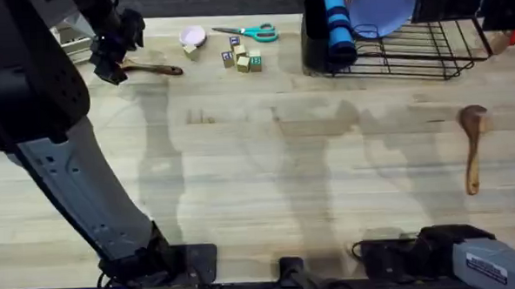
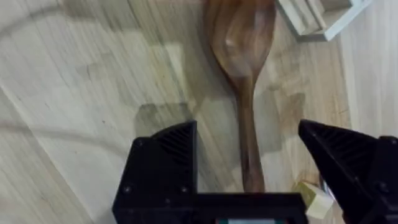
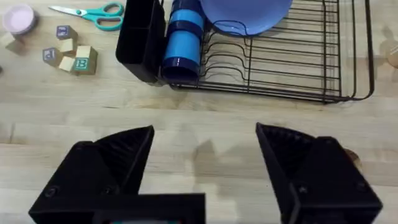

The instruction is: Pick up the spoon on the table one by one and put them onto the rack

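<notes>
The left gripper (image 2: 249, 168), jaws apart, hangs over a spoon (image 2: 244, 74) near the tabletop's far left corner, its handle running between them, the rack (image 1: 410, 51) well off right.

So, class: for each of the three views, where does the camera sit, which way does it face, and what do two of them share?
Overhead: above the arm bases, facing down and forward over the table; both arms show.
Left wrist: above a spoon, facing down; open left gripper straddles the handle.
Right wrist: high, facing the rack; open right gripper shows.
Shared: overhead and right wrist both show the rack and scissors.
</notes>
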